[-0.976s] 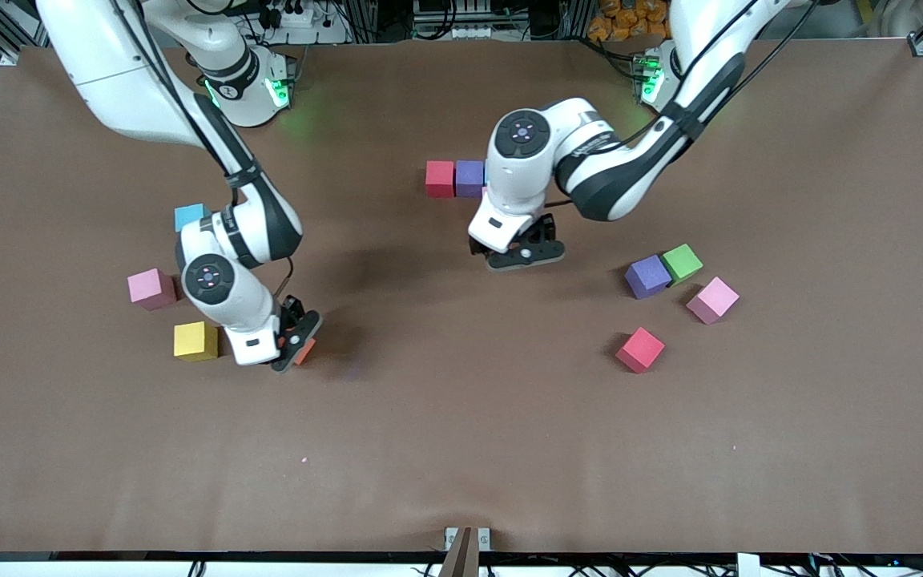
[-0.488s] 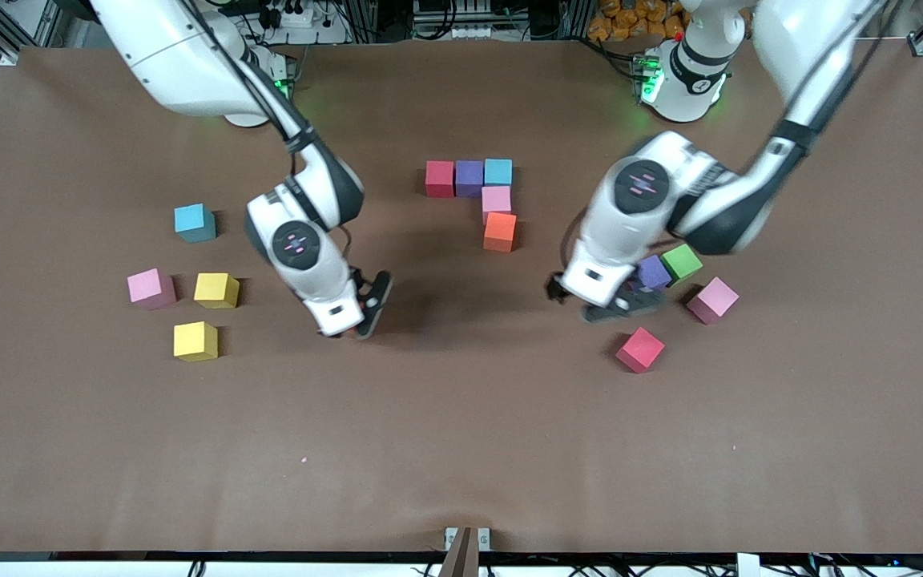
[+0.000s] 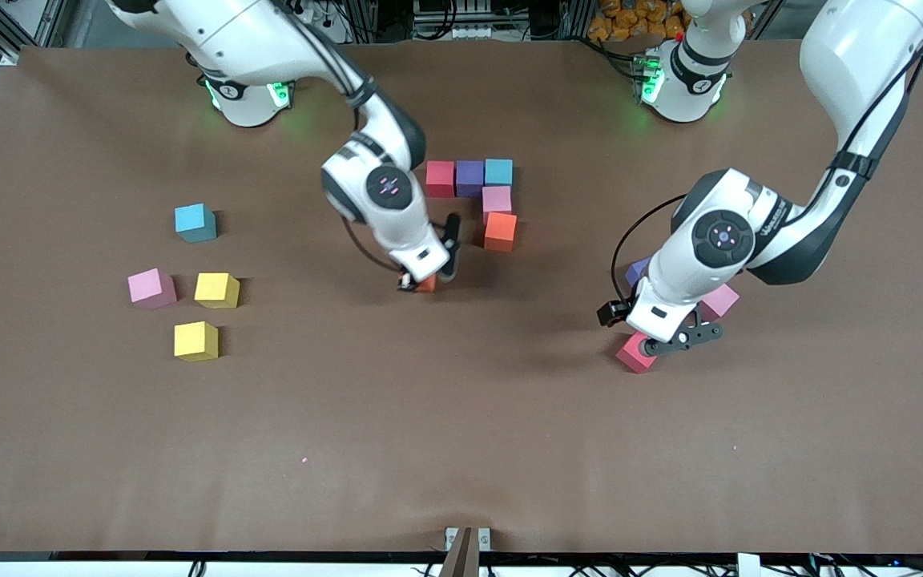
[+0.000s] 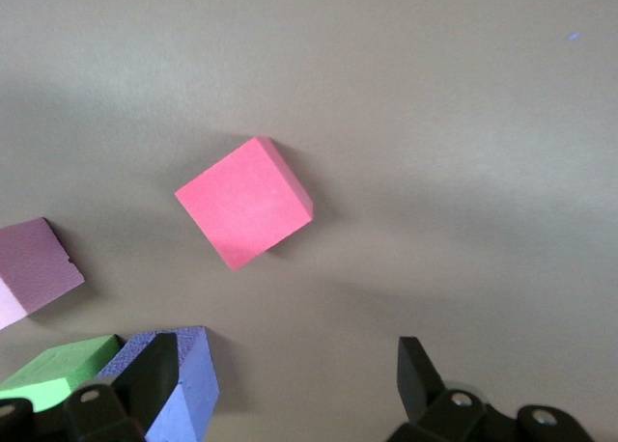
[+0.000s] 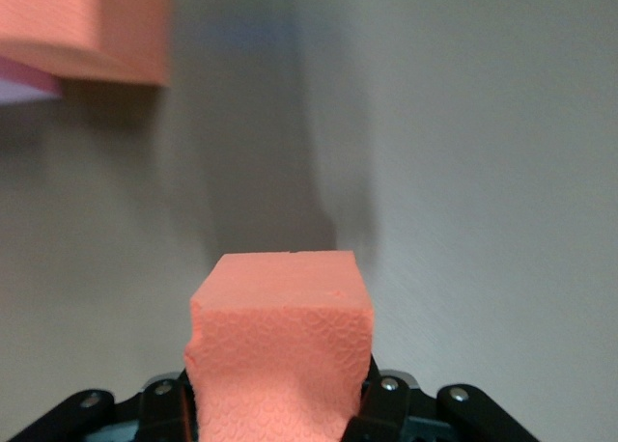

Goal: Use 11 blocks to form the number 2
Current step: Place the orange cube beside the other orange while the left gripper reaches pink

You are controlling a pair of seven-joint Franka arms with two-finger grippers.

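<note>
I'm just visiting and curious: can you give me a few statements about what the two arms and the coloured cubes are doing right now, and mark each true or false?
1. The right gripper holds an orange block. True.
2. The left gripper is clamped on the red block. False: it is open above that block.
3. The partly built number 2 has five blocks so far. True.
4. Its top row is three yellow blocks. False: it is red, purple and light blue.
5. The green cube is part of the digit. False: it lies apart, beside a purple block.

Green cube (image 4: 53,370) cut off, half-hidden
</note>
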